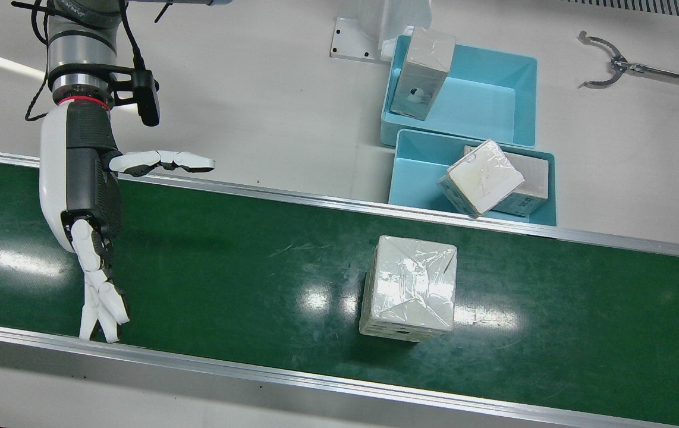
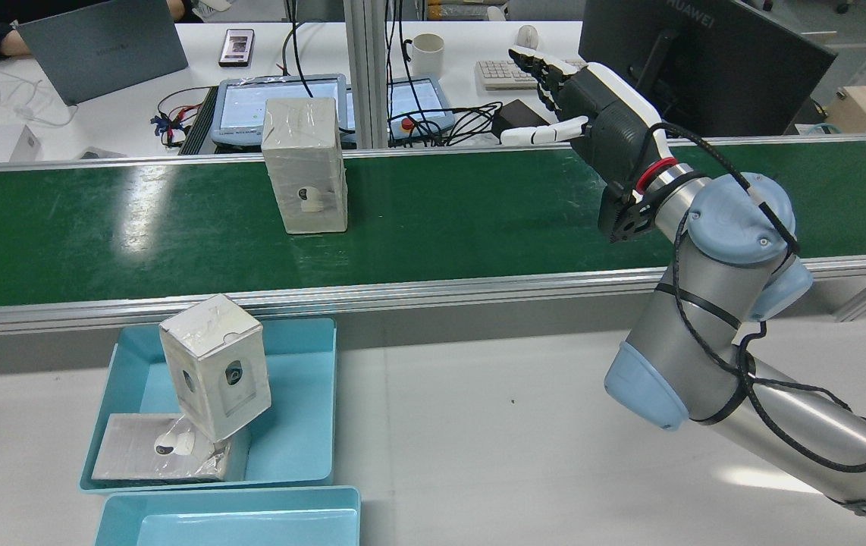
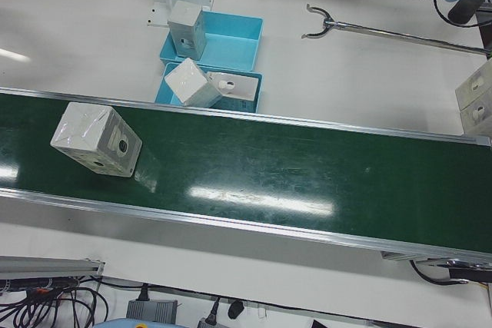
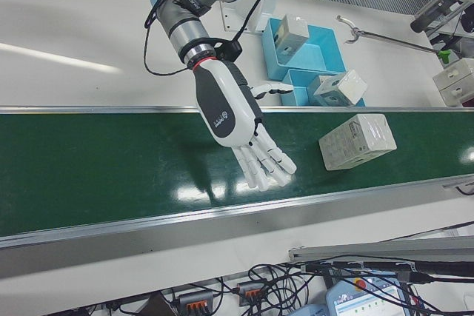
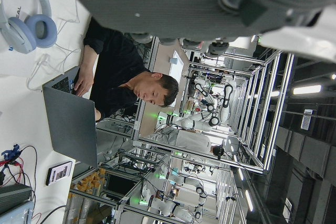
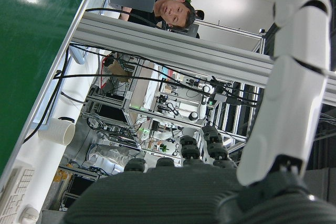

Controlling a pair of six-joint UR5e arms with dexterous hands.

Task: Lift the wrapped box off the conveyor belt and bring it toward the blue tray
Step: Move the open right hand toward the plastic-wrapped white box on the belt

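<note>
The green conveyor belt [image 1: 208, 261] runs across the station, with two blue trays [image 1: 512, 77] just beyond its far edge, already holding boxes. The wrapped box [image 1: 409, 288] stands upright on the belt, near the trays and well apart from the right hand [image 1: 87, 196]. That hand hovers over the belt with fingers spread, holding nothing. The left hand's own camera shows only part of it, but it is open and empty. The box looks stiff and light, but its glossy film is likely slippery; gripping opposite flat sides seems safest.
</note>
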